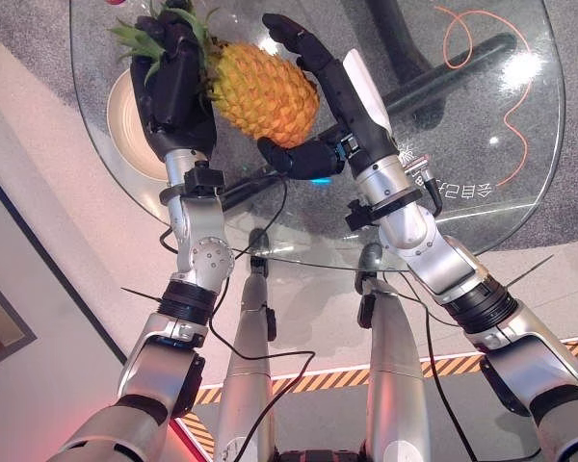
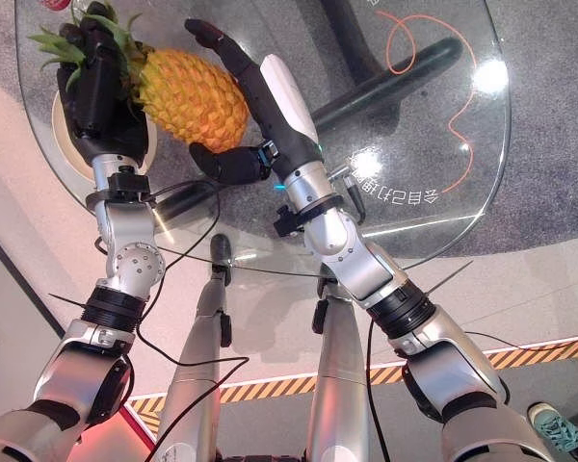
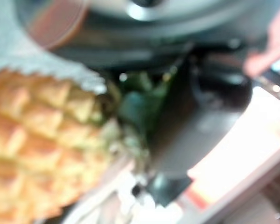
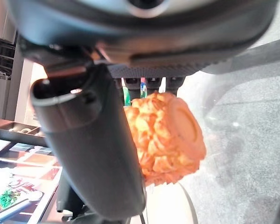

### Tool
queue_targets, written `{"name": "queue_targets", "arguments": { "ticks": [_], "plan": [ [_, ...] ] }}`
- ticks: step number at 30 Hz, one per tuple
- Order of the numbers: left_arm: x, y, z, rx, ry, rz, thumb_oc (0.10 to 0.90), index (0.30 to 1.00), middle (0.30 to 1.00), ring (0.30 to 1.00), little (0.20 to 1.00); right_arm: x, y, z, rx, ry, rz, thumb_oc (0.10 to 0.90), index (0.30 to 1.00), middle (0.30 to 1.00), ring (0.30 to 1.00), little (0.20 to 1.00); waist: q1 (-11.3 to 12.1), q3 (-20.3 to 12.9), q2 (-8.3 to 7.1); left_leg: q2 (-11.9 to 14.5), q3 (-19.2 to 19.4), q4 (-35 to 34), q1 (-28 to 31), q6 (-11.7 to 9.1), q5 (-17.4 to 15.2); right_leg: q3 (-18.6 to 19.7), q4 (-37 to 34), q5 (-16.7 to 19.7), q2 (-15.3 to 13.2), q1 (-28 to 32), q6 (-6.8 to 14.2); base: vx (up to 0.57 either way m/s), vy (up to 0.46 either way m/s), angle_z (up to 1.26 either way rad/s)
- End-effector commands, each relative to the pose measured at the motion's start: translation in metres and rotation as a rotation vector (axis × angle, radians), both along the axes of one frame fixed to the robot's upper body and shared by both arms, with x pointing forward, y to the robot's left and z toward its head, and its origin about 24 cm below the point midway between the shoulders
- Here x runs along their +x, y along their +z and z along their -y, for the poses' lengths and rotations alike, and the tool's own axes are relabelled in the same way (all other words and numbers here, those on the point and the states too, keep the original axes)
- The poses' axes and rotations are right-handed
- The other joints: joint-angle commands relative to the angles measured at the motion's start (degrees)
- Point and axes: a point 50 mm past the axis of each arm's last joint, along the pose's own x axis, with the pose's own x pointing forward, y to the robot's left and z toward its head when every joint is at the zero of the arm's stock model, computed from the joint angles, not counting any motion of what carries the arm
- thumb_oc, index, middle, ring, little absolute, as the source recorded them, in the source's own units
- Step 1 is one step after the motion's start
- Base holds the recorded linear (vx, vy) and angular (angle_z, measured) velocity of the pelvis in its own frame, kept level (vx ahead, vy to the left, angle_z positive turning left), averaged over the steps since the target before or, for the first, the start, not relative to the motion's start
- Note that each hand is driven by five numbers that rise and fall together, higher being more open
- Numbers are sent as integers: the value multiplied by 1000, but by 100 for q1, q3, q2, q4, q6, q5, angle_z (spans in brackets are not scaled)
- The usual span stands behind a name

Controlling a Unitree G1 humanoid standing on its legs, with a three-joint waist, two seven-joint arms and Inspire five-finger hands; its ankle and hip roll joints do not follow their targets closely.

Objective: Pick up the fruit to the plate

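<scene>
Surface: round glass table (image 1: pixel 520 183) over a grey speckled floor, with its dark base showing through the top.
Pineapple: pineapple (image 1: pixel 265 91) lies on its side between the two hands, orange-yellow body toward the robot's right, green crown (image 1: pixel 140 38) toward its left; the crown end is over the plate, and whether it touches the plate cannot be told.
Left hand: left hand (image 1: pixel 173 82) has its dark fingers curled round the crown end of the pineapple, gripping it among the leaves.
Right hand: right hand (image 2: pixel 260 96) is spread wide at the fruit's blunt end, fingers straight along the far side and thumb (image 2: pixel 226 162) under the near side, cupping the body.
Plate: cream plate (image 1: pixel 120 120) sits on the glass at the robot's left, partly covered by the left hand.
Cord: thin orange cord (image 1: pixel 515 101) runs in a wavy line at the table's right side, well apart from the fruit.
</scene>
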Motion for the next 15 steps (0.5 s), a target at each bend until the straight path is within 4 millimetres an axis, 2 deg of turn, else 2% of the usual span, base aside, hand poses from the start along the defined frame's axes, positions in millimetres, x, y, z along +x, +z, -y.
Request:
{"name": "queue_targets", "arguments": {
  "ticks": [1, 9, 15],
  "plan": [
    [-29, 67, -21, -12, 199, 326, 100, 300, 300, 300, 200, -26, 69, 11, 238, 37, 325, 800, 900, 900, 900, 900, 103, -79, -252, -514, 214, 447, 322, 380, -748, -153, -1997, 1111, 404, 930, 122, 0, 0, 0],
    [-36, 70, -31, -38, 415, 292, 100, 300, 300, 300, 200, -24, 70, 22, 280, -3, 347, 800, 900, 900, 900, 900, 104, -79, -261, -495, 214, 526, 261, 363, -795, -161, -1942, 1053, 391, 886, 114, 0, 0, 0],
    [-39, 69, -38, -110, 470, 280, 100, 300, 300, 300, 200, -23, 68, 25, 302, -14, 343, 800, 900, 900, 900, 900, 95, -79, -268, -489, 207, 542, 181, 364, -768, -149, -1914, 1063, 411, 800, 98, 0, 0, 0]
  ]
}}
